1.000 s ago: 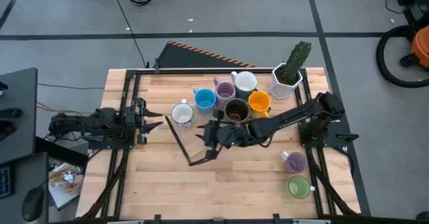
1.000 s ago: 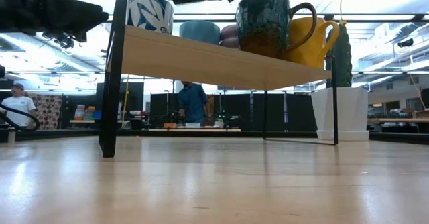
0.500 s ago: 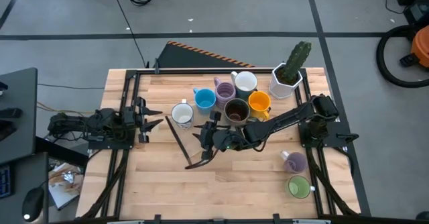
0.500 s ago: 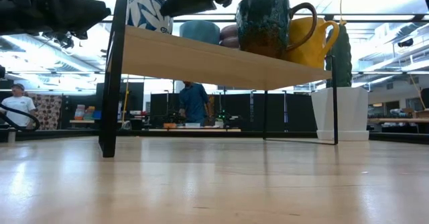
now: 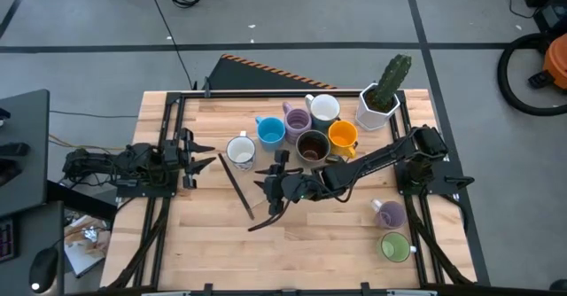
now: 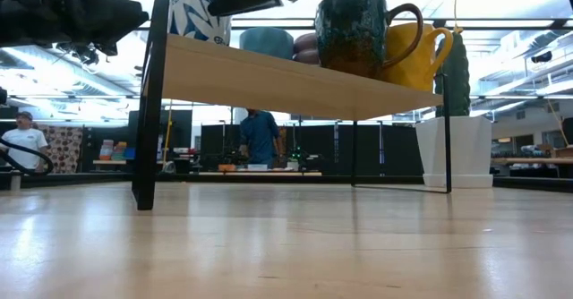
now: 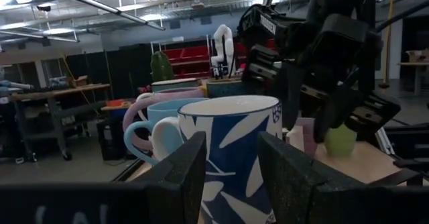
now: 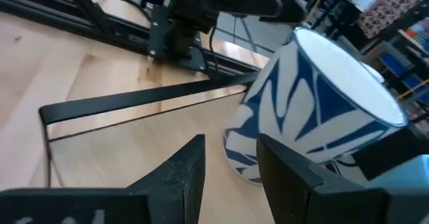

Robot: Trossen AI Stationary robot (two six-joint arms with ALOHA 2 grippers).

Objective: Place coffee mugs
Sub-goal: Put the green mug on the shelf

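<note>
— White-and-blue leaf-patterned mug (image 8: 315,110) sits just ahead of our right gripper (image 8: 228,158), fingers parted, holding nothing.
— Swing wide and we could tip it off the wooden shelf (image 6: 286,82); left gripper (image 5: 197,150) waits open.

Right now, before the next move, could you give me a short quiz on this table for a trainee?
1. True or false: the right gripper holds a mug.
2. How many mugs stand off the shelf?
3. Which mug is nearest the left gripper? A orange mug, B white mug with blue pattern, C brown mug.
Key: 1 false, it is empty; 2 two, the lavender mug and the green mug; 3 B.
</note>
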